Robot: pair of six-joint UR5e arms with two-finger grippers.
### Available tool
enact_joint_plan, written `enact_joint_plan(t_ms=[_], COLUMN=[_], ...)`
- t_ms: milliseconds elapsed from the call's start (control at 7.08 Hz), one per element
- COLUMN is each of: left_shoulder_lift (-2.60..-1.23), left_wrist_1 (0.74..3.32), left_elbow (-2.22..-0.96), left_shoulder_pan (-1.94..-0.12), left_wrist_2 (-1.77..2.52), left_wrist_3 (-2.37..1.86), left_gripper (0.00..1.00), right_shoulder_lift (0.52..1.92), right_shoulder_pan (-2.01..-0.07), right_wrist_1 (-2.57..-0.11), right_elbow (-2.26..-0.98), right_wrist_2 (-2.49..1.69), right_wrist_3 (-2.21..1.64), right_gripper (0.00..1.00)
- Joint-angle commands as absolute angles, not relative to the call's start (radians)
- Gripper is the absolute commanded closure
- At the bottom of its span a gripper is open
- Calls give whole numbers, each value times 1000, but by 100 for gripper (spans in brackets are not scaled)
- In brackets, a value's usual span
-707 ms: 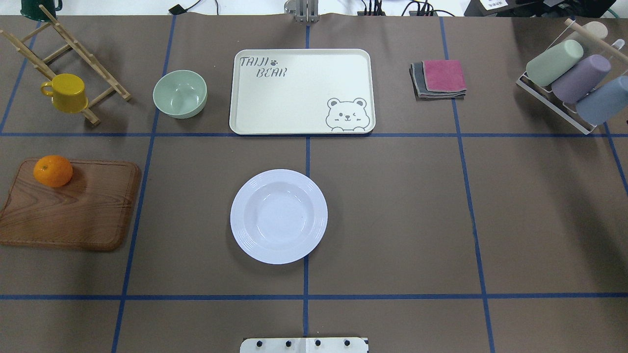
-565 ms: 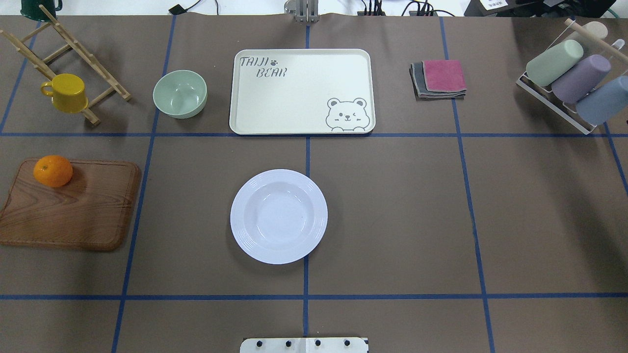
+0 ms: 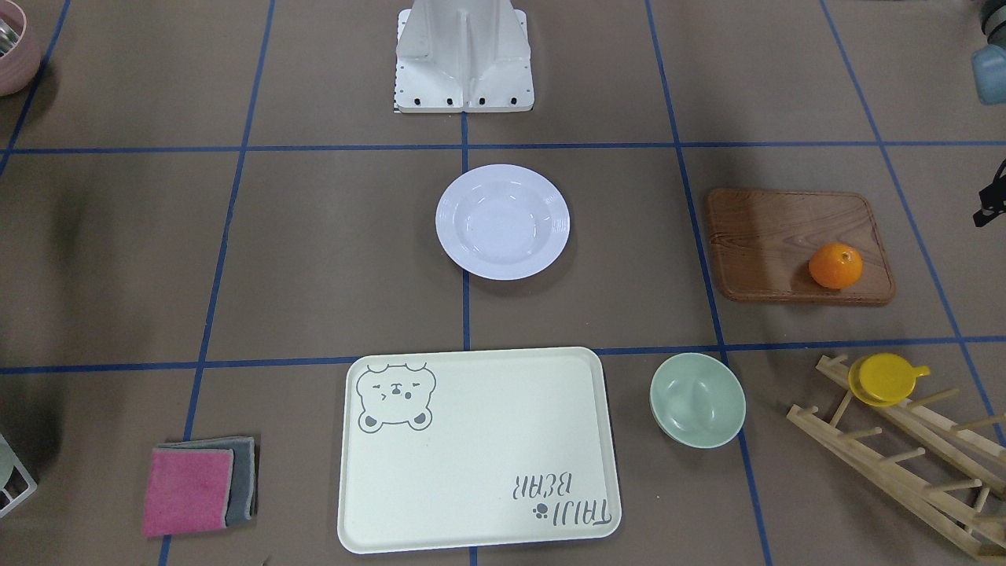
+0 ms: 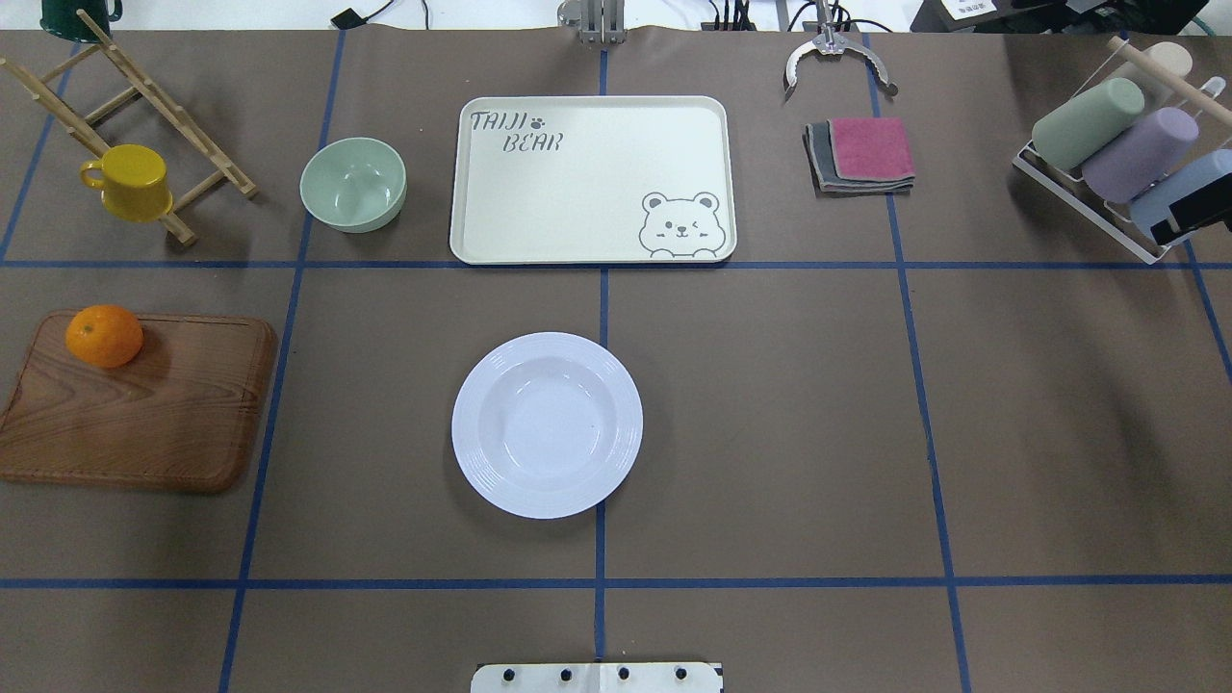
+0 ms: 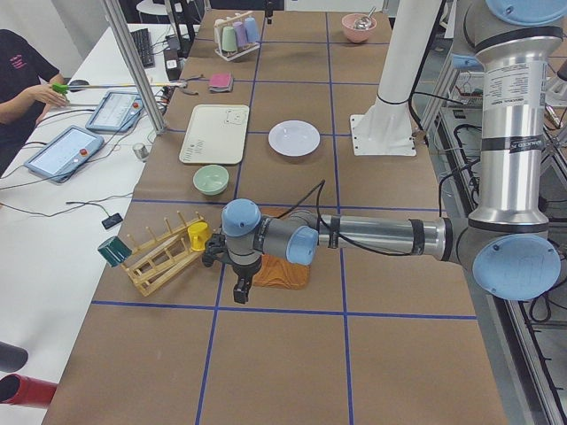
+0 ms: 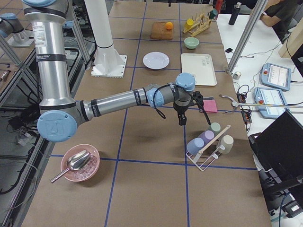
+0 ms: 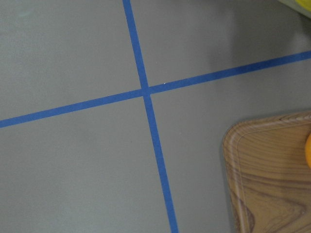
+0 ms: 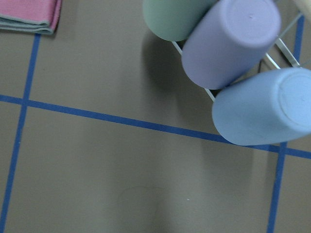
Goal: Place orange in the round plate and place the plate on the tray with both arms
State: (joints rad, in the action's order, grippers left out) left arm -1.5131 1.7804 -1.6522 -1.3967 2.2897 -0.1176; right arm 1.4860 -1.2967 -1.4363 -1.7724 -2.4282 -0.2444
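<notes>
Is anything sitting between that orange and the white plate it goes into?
Nothing visible. The orange sits on the wooden board, and only bare table lies between that board and the round plate. The green bowl stands farther back, off that line.

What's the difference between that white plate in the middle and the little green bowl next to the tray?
The round plate is glossy white; the bowl is pale green. The plate is wider and shallow, with a broad ridged rim; the bowl is smaller across and deeper, with a plain rim. The plate sits alone mid-table; the bowl sits close beside the tray, not touching it. Both are round, upright and empty.
</notes>
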Motion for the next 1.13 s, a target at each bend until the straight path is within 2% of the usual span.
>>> enact_joint_plan(t_ms=[0, 283, 424, 707, 989], left_shoulder_lift=[-1525, -1526, -1520, -1525, -1525], left_wrist_1=[1787, 1894, 1983, 2017, 2017], left_elbow=[-1675, -1690, -1689, -1690, -1706], left_shoulder_pan=[-1373, -1280, -1226, -1168, -1115], left_wrist_2=[2290, 2290, 2289, 2286, 2273], left_wrist_3=[-234, -390, -493, -595, -675], left_gripper=[1, 1, 1, 1, 1], right_shoulder_lift=[1473, 1363, 1327, 1293, 1252], right_shoulder_pan=[-1159, -1053, -993, -918, -739], right_wrist_1=[-1176, -1114, -1004, -698, -303], right_elbow=[-1775, -1753, -1734, -1697, -1602], right_wrist_2=[-2476, -2509, -2507, -2499, -2218], right_wrist_3=[-439, -800, -934, -1228, -1612], right_gripper=[0, 0, 0, 0, 0])
